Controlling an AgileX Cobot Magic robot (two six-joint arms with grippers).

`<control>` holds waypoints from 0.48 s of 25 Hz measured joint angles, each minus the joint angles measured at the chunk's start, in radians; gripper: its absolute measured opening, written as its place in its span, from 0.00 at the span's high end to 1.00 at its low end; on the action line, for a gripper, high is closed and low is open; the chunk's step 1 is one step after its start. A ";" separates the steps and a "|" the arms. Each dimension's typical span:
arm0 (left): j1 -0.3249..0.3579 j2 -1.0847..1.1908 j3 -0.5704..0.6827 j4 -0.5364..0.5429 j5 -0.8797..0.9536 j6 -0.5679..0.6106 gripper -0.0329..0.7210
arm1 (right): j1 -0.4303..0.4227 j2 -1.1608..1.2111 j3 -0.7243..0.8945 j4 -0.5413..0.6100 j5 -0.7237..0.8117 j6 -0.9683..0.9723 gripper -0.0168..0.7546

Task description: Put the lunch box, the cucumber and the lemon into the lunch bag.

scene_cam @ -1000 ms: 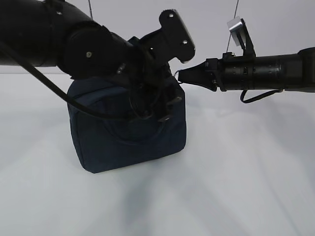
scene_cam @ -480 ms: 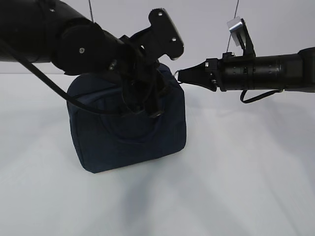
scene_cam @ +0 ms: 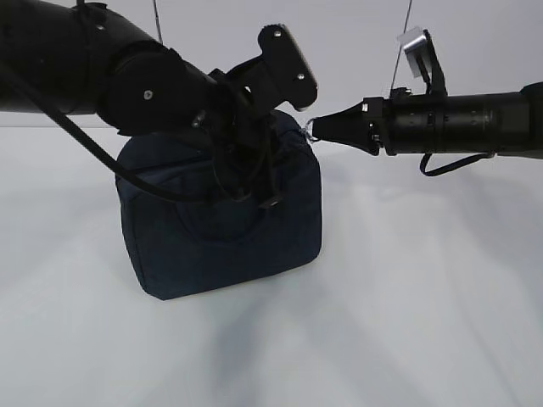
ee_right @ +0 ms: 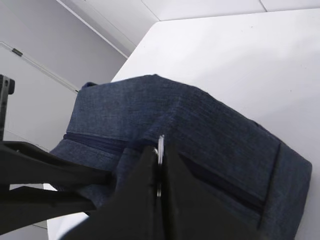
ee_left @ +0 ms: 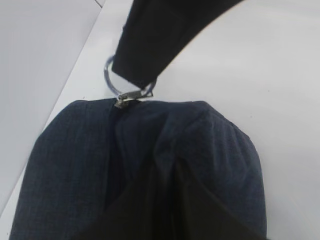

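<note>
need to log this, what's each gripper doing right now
left gripper: closed on the lunch bag fabric
right gripper: shut on the zipper ring

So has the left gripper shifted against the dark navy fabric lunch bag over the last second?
Yes. The left gripper has drawn left along the lunch bag's front, away from its right edge, while the bag stayed put.

You are looking at one lunch bag, sitting just below the left gripper. One metal ring pull is showing right at the tip of the right gripper. Two grippers are showing in all, and one white table is lying beneath both.
</note>
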 joint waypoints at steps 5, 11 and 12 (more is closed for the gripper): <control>0.000 0.002 0.000 0.000 -0.013 0.000 0.92 | -0.029 -0.004 0.000 0.002 0.011 0.004 0.95; 0.000 0.003 0.000 -0.004 -0.028 0.000 0.92 | -0.033 -0.005 0.000 0.003 0.001 0.006 0.95; 0.000 0.003 0.000 -0.004 -0.028 0.000 0.92 | -0.033 -0.006 0.000 0.003 -0.006 0.006 0.95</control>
